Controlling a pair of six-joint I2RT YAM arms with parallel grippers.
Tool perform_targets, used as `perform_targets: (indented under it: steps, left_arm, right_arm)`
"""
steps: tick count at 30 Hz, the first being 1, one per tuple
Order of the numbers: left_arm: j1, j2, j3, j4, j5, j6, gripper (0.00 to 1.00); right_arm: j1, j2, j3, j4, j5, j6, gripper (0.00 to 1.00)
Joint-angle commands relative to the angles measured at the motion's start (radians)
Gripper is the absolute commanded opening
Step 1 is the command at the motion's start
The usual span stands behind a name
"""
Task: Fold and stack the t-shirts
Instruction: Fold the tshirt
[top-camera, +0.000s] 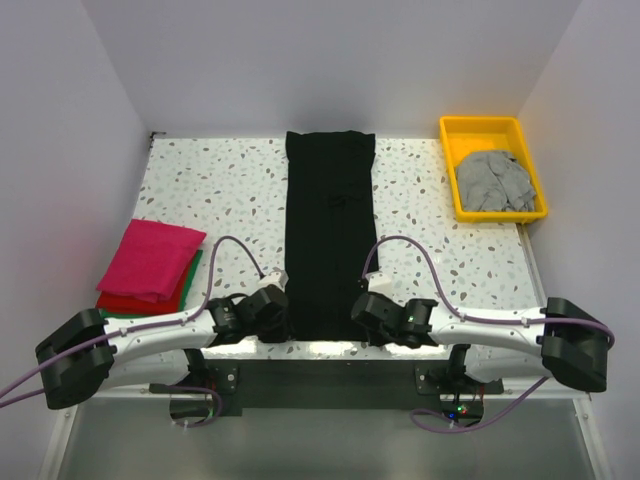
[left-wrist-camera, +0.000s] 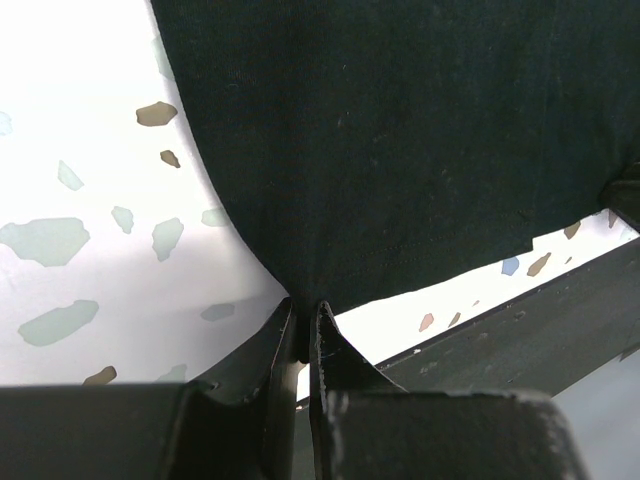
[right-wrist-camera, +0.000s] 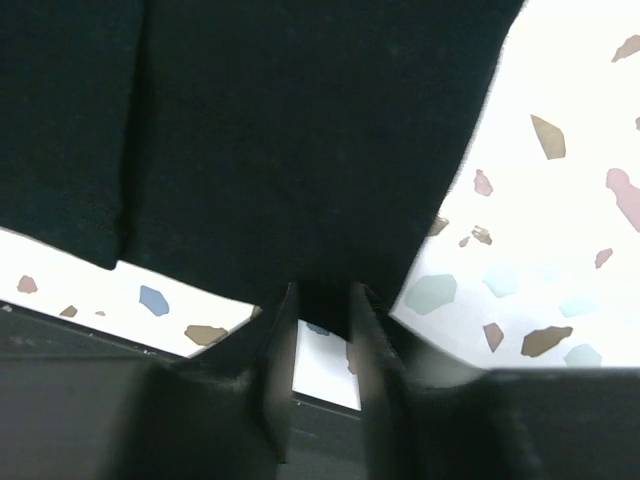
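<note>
And here we are at the near hem of the black t-shirt (top-camera: 330, 230), which lies as a long narrow strip down the middle of the table (top-camera: 220, 190), running from the far edge right to the near one. The left gripper (left-wrist-camera: 305, 305) is pinched tight on the near-left corner, jaws almost touching with the cloth nipped at their tips. The right gripper (right-wrist-camera: 322, 295) has the near-right corner between its jaws, but they stand a little apart and we cannot tell whether that grip is firm. That is what we would settle first, because the step in hand looks like carrying this hem away from us to fold the strip across. We want both corners held equally, then lifted together just enough to clear the table and taken straight back at an even pace, so the edge stays square and the side folds do not spill open. If we lift one side ahead of the other, the strip will skew. Over on the left, the magenta t-shirt (top-camera: 152, 255) tops a folded pile with the red t-shirt (top-camera: 125, 300) and a sliver of the green t-shirt (top-camera: 190, 275) beneath. The grey t-shirt (top-camera: 492, 180) sits crumpled in the yellow tray (top-camera: 480, 124) at far right.
</note>
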Motion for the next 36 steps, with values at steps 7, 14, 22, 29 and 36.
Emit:
perform_targets:
  steps: [7,14,22,29,36]
  left_arm:
    - [-0.008,-0.001,-0.036,-0.046,-0.011,-0.006,0.0]
    - [-0.008,0.001,-0.041,-0.038,-0.01,-0.006,0.0]
    - [-0.008,-0.006,-0.051,-0.04,-0.008,-0.012,0.0]
    - [-0.008,-0.009,-0.055,-0.043,-0.01,-0.015,0.0]
    - [-0.008,-0.022,-0.058,-0.058,-0.017,-0.018,0.0]
  right_arm:
    - [0.003,-0.008,0.05,-0.003,0.031,0.008,0.35]
    - [0.005,0.056,0.066,0.025,0.019,-0.001,0.34]
    - [0.003,0.082,0.038,0.048,0.019,0.01,0.24]
    - [0.005,0.022,0.036,-0.007,0.042,0.017,0.18]
    - [0.005,-0.028,0.012,-0.03,0.028,0.022,0.19]
